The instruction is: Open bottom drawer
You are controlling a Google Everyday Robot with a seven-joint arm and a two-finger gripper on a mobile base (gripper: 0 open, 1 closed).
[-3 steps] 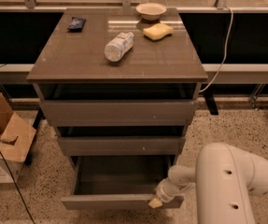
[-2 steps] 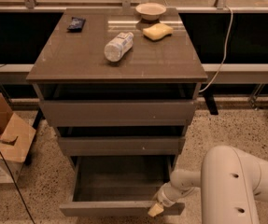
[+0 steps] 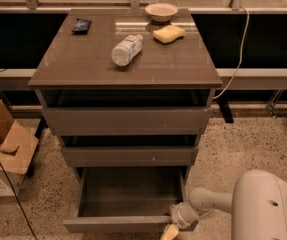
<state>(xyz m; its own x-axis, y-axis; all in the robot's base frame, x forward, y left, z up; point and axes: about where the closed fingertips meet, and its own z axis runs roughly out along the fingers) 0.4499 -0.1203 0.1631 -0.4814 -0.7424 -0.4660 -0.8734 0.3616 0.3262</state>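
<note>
The bottom drawer [image 3: 114,224] stands pulled out at 6 o'clock, its shallow box in sight. The end effector [image 3: 172,229] sits at the right end of the drawer's front, near 5 o'clock. Toward 12 o'clock, the surface [image 3: 83,64] carries a bottle [image 3: 127,49], a sponge [image 3: 168,34] and a bowl [image 3: 161,11].

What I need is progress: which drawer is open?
The bottom drawer, pulled out, box showing; both above are shut. The claw is at its front's right end.

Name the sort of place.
Likely an office or lab corner: a drawer cabinet on speckled floor, a cardboard box beside it. The pincer is at the front corner of the open bottom drawer.
</note>
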